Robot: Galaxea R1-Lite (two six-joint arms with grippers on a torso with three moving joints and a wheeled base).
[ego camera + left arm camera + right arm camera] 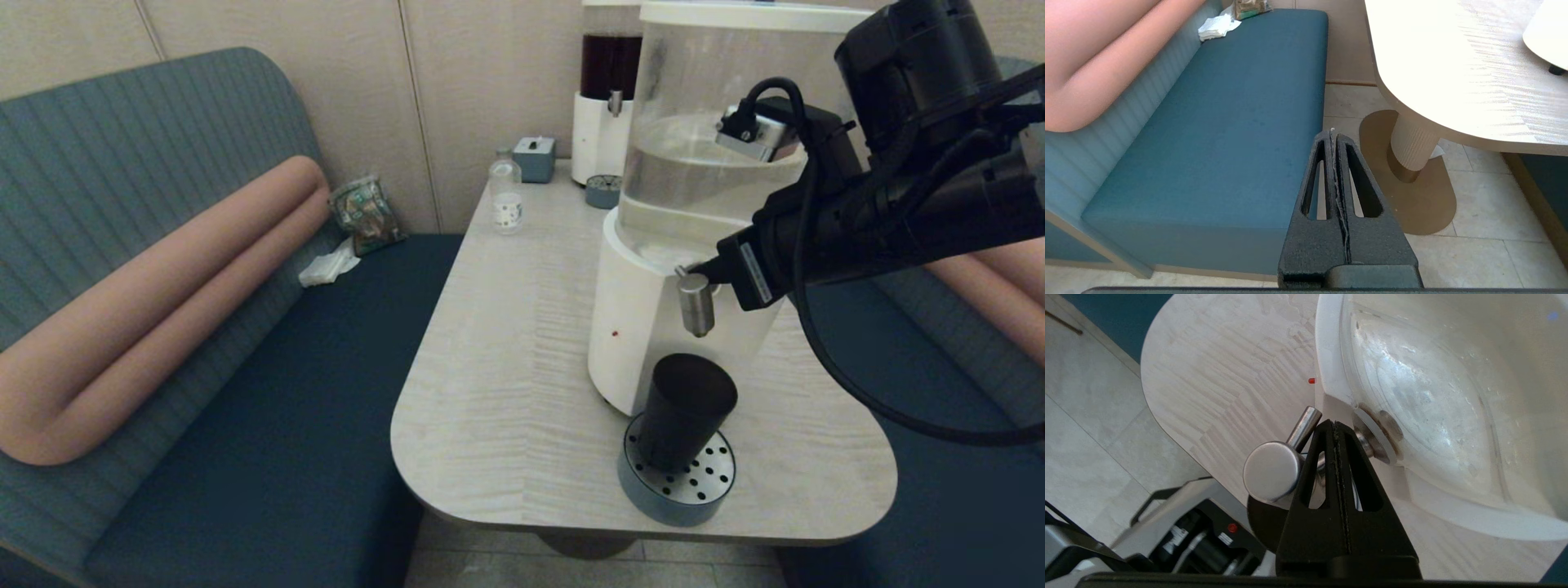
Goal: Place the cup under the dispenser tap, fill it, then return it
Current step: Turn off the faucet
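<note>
Head view sits dim and flat, soft indoor light, no hard shadows on the table (506, 392); only a faint dark patch hugs the drip tray (678, 482) under the cup (684, 412). The clear tank (702, 163) carries pale reflections, and straight wall seams bow slightly toward the frame's edges. Over to the left wrist view: much brighter, and part of the tabletop (1457, 61) blows out to near white, grain lost in glare. The pink bolster (1106, 53) looks soft, smeared. Right wrist view: light floods through the tank wall (1433, 396), milky and hazy, and the dispenser tap (1272, 475) catches a smooth grey sheen on its round end.
</note>
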